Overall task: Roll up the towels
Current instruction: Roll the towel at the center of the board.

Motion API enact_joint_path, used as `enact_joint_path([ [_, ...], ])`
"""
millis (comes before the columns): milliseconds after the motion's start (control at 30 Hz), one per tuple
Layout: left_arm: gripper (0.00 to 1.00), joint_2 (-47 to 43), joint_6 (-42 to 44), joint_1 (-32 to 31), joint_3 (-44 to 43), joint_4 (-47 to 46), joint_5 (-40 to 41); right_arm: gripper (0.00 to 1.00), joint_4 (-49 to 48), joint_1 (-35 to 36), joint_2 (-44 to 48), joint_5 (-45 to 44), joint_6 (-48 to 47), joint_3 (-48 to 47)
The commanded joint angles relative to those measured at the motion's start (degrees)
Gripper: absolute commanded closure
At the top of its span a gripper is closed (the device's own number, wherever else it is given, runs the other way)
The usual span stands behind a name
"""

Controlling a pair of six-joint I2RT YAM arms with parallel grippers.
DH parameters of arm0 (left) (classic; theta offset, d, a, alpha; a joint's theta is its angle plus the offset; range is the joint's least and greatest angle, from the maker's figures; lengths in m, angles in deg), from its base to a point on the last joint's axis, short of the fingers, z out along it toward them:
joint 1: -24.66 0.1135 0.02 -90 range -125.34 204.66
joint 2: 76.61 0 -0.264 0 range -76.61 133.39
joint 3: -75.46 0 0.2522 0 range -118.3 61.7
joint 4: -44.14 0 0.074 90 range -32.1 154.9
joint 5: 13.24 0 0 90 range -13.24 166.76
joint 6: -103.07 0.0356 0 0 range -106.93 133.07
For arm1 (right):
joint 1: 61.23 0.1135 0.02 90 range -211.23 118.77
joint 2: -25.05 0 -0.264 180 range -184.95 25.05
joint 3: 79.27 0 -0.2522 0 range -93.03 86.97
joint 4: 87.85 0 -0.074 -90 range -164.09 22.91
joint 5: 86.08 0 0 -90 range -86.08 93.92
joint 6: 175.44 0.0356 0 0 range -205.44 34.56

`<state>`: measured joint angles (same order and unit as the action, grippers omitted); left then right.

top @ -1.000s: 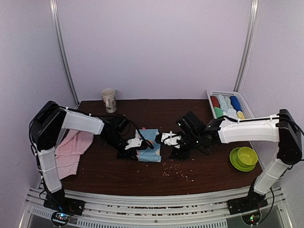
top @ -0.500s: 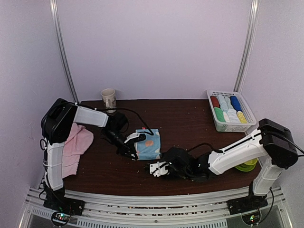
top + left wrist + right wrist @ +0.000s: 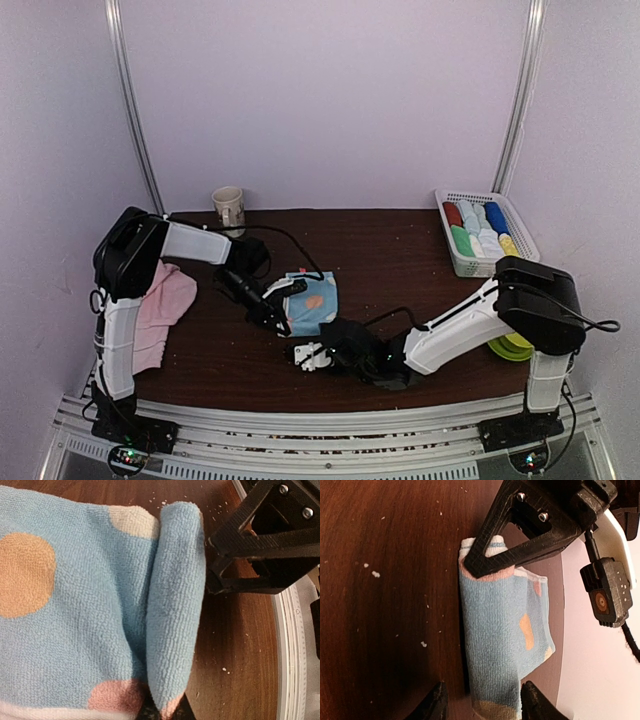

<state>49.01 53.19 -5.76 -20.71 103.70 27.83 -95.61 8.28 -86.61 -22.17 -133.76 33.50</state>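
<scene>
Lilac walls [image 3: 330, 100], dk wood table [image 3: 400, 250], towel [image 3: 312, 300]

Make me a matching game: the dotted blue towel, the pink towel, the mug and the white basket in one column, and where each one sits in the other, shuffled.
Things
1. dotted blue towel
2. pink towel
3. mug
4. white basket

Places
a. back right corner of the table
b. back left corner
c. middle, a little toward the front
d. at the left edge

Pairs: 1-c, 2-d, 3-b, 4-a
</scene>
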Motion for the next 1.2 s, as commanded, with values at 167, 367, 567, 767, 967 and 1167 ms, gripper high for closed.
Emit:
enact_joint_path([
  [167,1.0,5.0,0.3,1.4,-0.4,4.9,5.5,0.59,0.7,-1.3,-4.2,-2.4,0.0,-4.1],
  [367,1.0,5.9,0.8,1.6,-1.3,6.1,5.4,0.6,1.1,-2.7,-5.8,-2.8,0.4,-4.9],
  [567,1.0,6.5,1.1,1.7,-2.1,7.0,5.4,0.6,2.8,-3.6,-7.1,-2.4,0.1,-6.2],
  [767,1.0,7.0,1.4,1.8,-2.6,7.8,5.8,0.62,4.6,-4.3,-8.2,-1.6,0.1,-7.8],
  [967,1.0,7.1,1.7,1.8,-3.2,8.4,6.0,0.77,11.5,-5.1,-9.9,0.3,1.0,-11.5],
  [1167,1.0,7.4,1.8,2.2,-3.5,8.4,5.8,0.87,14.8,-5.5,-10.4,1.9,1.7,-13.1],
])
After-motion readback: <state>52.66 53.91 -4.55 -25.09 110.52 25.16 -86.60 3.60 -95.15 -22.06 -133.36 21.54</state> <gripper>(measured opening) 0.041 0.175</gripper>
